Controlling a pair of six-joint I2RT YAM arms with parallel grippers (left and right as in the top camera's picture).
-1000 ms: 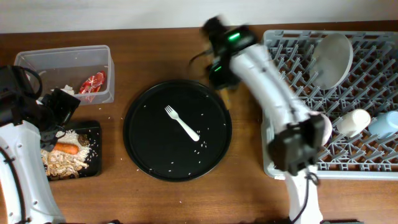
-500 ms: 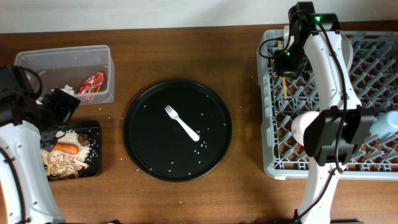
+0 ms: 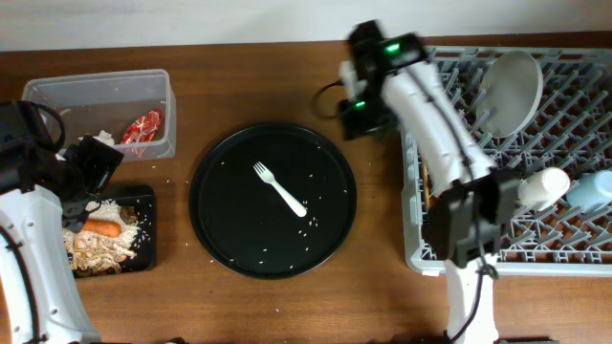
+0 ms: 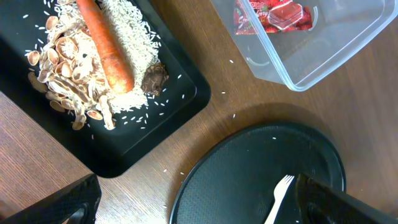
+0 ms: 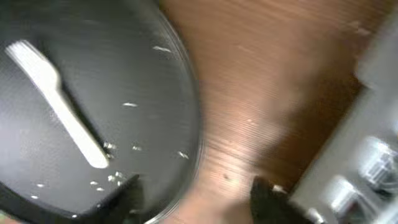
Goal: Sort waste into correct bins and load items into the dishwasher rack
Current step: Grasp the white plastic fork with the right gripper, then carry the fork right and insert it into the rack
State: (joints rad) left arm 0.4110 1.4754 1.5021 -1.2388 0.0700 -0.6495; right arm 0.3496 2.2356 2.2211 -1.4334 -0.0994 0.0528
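Observation:
A white plastic fork (image 3: pixel 279 188) (image 5: pixel 56 102) (image 4: pixel 276 199) lies on the round black tray (image 3: pixel 229 229). My right gripper (image 3: pixel 357 117) (image 5: pixel 198 199) hangs open and empty over the tray's right rim and the bare wood beside the grey dishwasher rack (image 3: pixel 574 250). The rack holds a white bowl (image 3: pixel 512 91), a small white cup (image 3: pixel 542 185), a light blue cup (image 3: pixel 593 191) and thin wooden chopsticks (image 3: pixel 423 180) in its left column. My left gripper (image 3: pixel 91 167) (image 4: pixel 199 211) is wide open and empty, between the shallow black tray (image 4: pixel 155 134) and the round tray.
The shallow black tray holds a carrot (image 4: pixel 106 46), rice and other scraps. The clear tub (image 3: pixel 57 96) at the back left holds a red-and-white wrapper (image 3: pixel 142 127) (image 4: pixel 273 15) and a white tissue (image 3: pixel 103 139). Rice grains dot the round tray and the wood near it.
My right arm swung out over the rack's left side with the chopsticks, then back left to the gap beside the round tray, its jaws opening. The left arm has not moved.

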